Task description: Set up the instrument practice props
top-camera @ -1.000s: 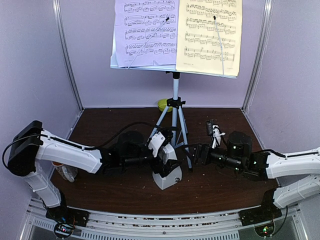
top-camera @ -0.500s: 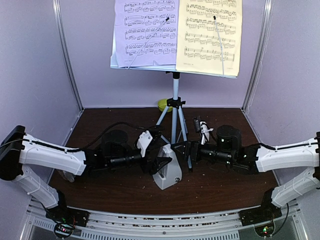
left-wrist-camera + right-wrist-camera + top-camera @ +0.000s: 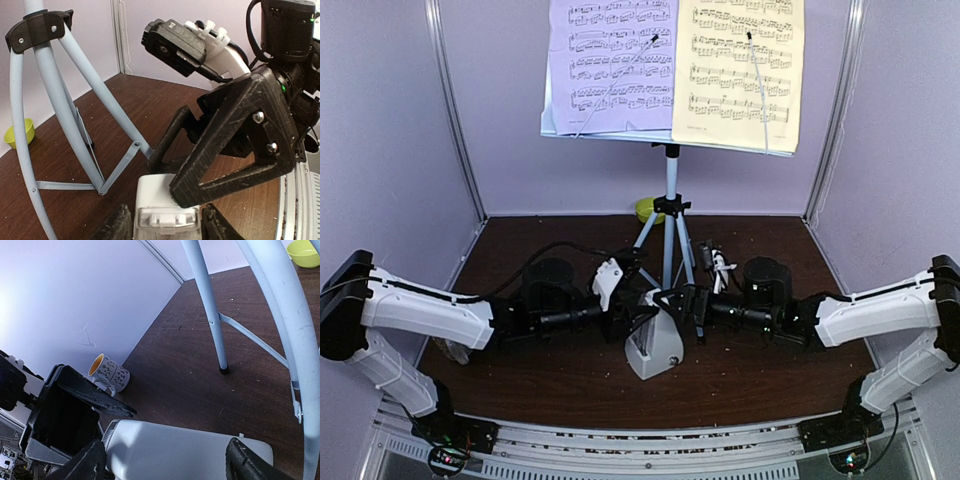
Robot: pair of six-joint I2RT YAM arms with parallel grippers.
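The music stand (image 3: pixel 670 150) stands at the back on its silver tripod (image 3: pixel 669 235), with a lavender page (image 3: pixel 610 65) and a yellow page (image 3: pixel 740 70) on its desk. In front of the tripod sits the white metronome (image 3: pixel 655 352). My left gripper (image 3: pixel 642 322) comes from the left. In the left wrist view its fingertips press both sides of the metronome (image 3: pixel 160 192) at its clear cover. My right gripper (image 3: pixel 672 300) reaches in from the right. It is open, and its fingers straddle the metronome (image 3: pixel 175 450) end to end.
A white mug (image 3: pixel 109 372) with an orange inside stands upright at the left wall, partly under my left arm. A small green bowl (image 3: pixel 648 208) sits behind the tripod. The tripod legs (image 3: pixel 55 100) spread close behind both grippers.
My left gripper drew back left off the metronome's top and narrowed its jaws onto its sides. My right arm moved left until its fingers reached over the metronome.
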